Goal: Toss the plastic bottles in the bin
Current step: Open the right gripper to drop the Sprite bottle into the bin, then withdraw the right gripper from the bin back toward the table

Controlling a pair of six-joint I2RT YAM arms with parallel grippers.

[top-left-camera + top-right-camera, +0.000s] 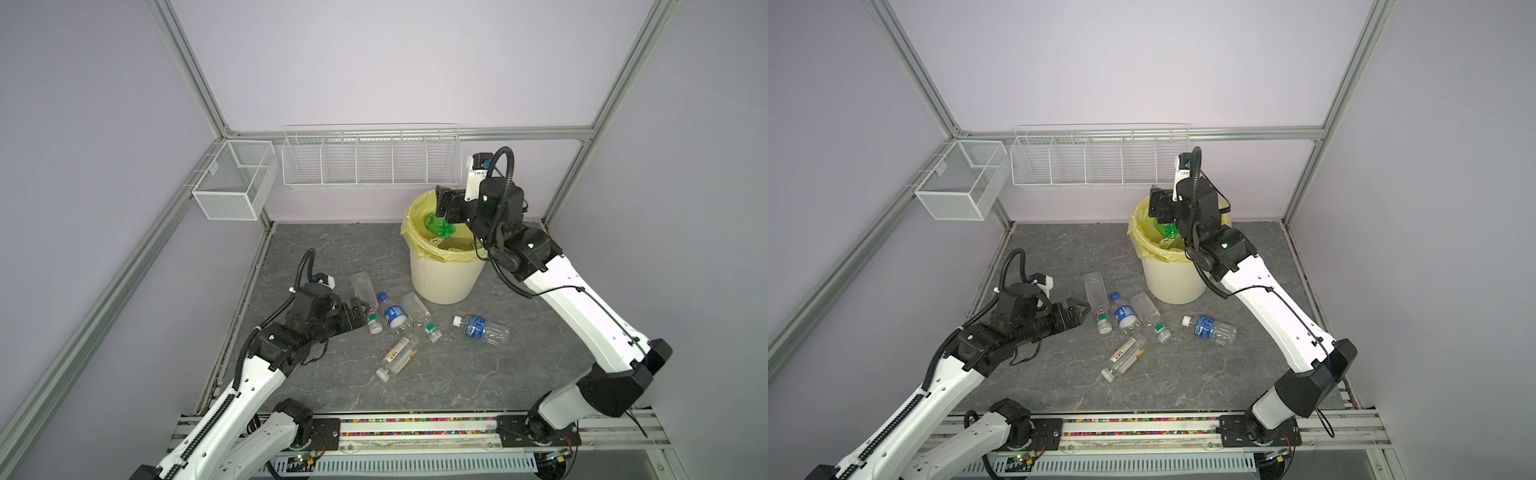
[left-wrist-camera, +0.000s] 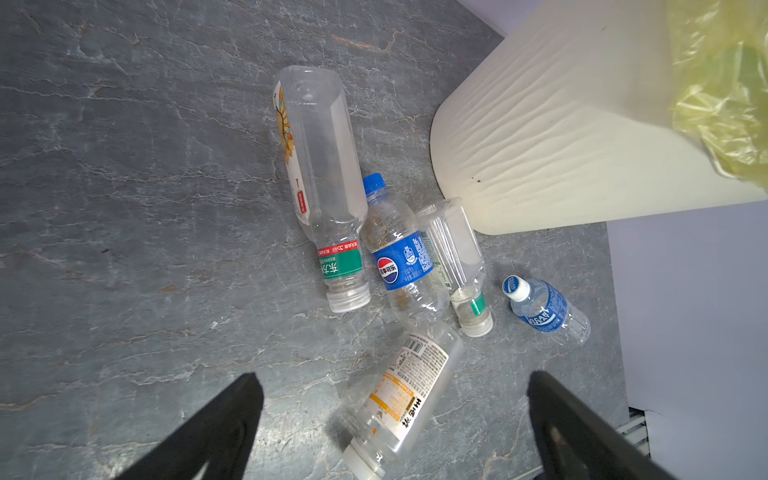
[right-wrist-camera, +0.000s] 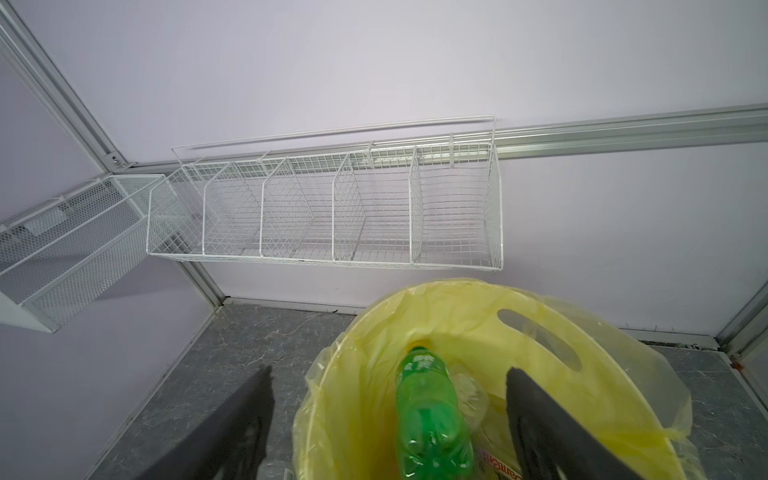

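Note:
The cream ribbed bin [image 1: 444, 278] [image 3: 457, 316] with its yellow liner stands at the back. My right gripper [image 1: 444, 205] [image 3: 389, 370] hangs open over its mouth. A green plastic bottle [image 1: 439, 227] [image 3: 428, 415] sits inside the liner between the spread fingers, touching neither. Several plastic bottles lie on the floor left of the bin, among them a tall clear one [image 1: 365, 295] [image 2: 320, 166], a blue-labelled one [image 2: 399, 257] and an orange-labelled one [image 1: 399, 353] [image 2: 407, 395]. My left gripper [image 1: 363, 309] [image 2: 392, 375] is open and empty, low beside the tall bottle's cap end.
A blue-labelled, white-capped bottle [image 1: 480, 328] lies apart to the right of the cluster. White wire baskets [image 1: 370, 160] and a mesh basket [image 1: 232, 183] hang on the back and left walls. Grey stone-look floor [image 1: 457, 374] stretches toward the front rail.

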